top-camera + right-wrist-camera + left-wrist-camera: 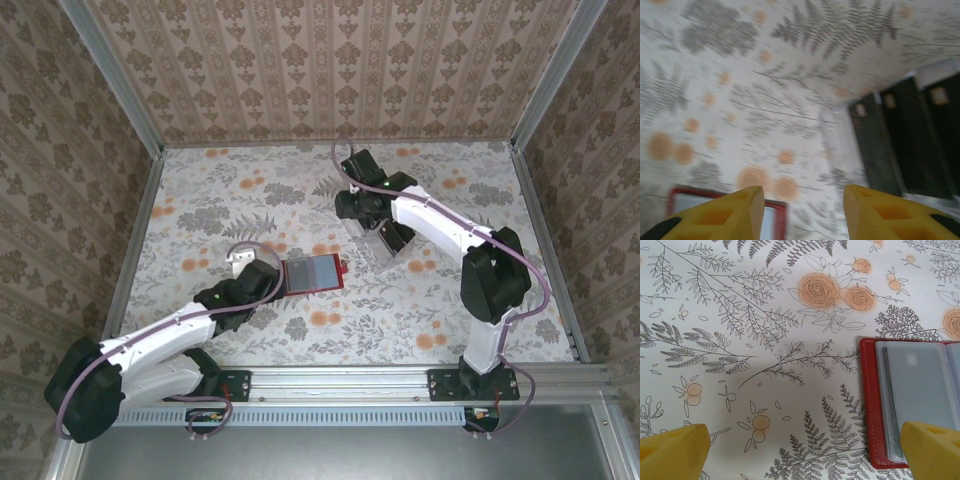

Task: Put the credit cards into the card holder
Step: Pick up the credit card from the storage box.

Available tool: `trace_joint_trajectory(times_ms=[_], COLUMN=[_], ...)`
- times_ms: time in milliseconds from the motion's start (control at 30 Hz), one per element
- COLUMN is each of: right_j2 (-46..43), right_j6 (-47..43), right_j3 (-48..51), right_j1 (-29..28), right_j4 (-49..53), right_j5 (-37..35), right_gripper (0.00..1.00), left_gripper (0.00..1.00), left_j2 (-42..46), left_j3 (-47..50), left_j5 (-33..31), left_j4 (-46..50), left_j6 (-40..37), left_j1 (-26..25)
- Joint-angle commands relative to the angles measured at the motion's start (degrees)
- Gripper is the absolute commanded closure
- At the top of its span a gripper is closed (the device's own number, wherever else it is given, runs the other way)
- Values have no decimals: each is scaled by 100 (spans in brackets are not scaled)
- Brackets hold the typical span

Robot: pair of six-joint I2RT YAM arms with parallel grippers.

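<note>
Those credit cards point(905, 145) look thin, stiff and glossy, so probably slippery. I'd pinch one by a short edge. They're dark, side by side, near the right pincer point(802, 215), which gapes empty. The red card holder point(871, 405) lies open on the surface point(740, 340) beside the wide-open left pincer point(805, 450).

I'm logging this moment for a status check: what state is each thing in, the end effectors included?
card holder: lying open and flat, clear sleeves facing up.
credit cards: outside the card holder, ranged side by side, not held.
left end effector: open, empty, at the card holder's edge.
right end effector: fingers apart, nothing between them, near the credit cards.
</note>
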State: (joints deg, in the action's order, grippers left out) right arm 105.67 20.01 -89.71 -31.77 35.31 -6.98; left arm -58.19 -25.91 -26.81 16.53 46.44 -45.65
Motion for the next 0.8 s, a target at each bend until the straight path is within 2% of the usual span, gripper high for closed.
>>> trace_joint_trajectory(times_ms=[0,300,767], right_j2=[-387,-918,-899], right_j6=[-661,-793,-786], right_j3=[265,1234,1629], right_j1=[8,108,245], right_j4=[673,604,479], right_j5=[-994,-1645,-1650], right_gripper=[56,61,61], left_gripper=[0,0,0], left_j2=[-55,-294,-333], left_j3=[-168,-257,-261], left_j5=[48,148,185], left_j4=[-60,-185,-186], left_j6=[-126,-152,-117], left_j1=[38,46,42])
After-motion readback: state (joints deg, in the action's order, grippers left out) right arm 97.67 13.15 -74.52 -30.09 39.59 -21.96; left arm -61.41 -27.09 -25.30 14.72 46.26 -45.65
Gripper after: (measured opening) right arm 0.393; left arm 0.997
